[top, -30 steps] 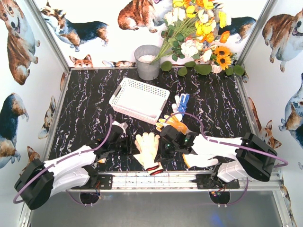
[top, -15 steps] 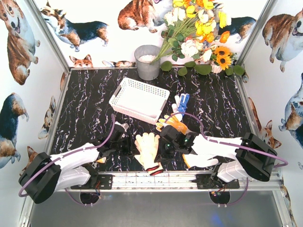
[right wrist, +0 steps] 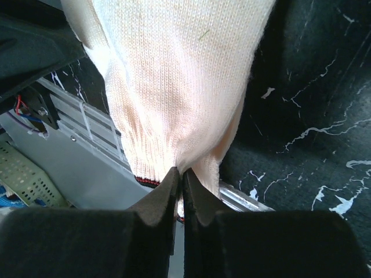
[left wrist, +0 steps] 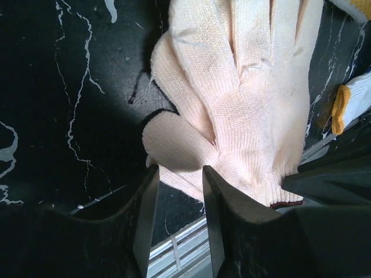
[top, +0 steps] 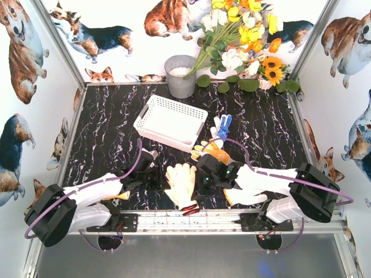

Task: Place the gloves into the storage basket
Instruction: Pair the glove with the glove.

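Before basket (top: 165, 136), right gripper (right wrist: 179, 174) pinches cream glove (left wrist: 249, 116) (red cuff (top: 188, 208)); left gripper (left wrist: 179, 169) parted.

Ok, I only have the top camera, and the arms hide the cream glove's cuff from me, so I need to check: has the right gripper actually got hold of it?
Observer: Yes. The right wrist view shows the right gripper shut on the cream glove, pinching its red-edged cuff.
Operator: And the left one, is it gripping too?
Observer: No. In the left wrist view the left gripper is open, its jaws apart on either side of the edge of that glove's thumb, not pinching it.
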Available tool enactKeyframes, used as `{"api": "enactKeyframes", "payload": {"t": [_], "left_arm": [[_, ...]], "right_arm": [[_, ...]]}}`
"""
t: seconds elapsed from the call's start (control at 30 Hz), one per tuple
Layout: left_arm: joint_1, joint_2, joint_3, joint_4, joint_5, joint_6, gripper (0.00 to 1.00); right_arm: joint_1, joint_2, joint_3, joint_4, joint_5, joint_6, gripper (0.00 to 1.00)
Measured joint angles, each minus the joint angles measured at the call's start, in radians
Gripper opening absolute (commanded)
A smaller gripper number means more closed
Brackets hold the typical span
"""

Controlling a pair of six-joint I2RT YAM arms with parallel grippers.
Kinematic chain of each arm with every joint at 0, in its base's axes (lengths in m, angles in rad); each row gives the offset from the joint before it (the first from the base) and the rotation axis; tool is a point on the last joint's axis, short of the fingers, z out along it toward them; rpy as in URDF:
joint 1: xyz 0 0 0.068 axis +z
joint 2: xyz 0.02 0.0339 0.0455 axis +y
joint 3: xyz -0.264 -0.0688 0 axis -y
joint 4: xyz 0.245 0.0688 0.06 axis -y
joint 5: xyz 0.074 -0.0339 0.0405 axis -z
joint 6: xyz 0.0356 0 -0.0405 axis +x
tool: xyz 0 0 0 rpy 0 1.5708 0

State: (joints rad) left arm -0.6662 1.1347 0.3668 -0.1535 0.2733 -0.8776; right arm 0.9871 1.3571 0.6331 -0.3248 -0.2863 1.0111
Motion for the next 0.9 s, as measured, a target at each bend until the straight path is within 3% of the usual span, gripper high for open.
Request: {"api": "enactKeyframes", "payload": {"t": [0.7,0.9], "left_arm": [[0.0,0.01,0.007,-0.004,0.0,0.003,0.31],[0.0,0.003,0.007,-0.004,0.001,0.004,0.37]], "right_arm": [[0.011,0.051,0.0,-0.008,-0.012,-0.023,0.0],[0.013,0.052,0.0,-0.008,-0.011,-0.027,0.0]]}}
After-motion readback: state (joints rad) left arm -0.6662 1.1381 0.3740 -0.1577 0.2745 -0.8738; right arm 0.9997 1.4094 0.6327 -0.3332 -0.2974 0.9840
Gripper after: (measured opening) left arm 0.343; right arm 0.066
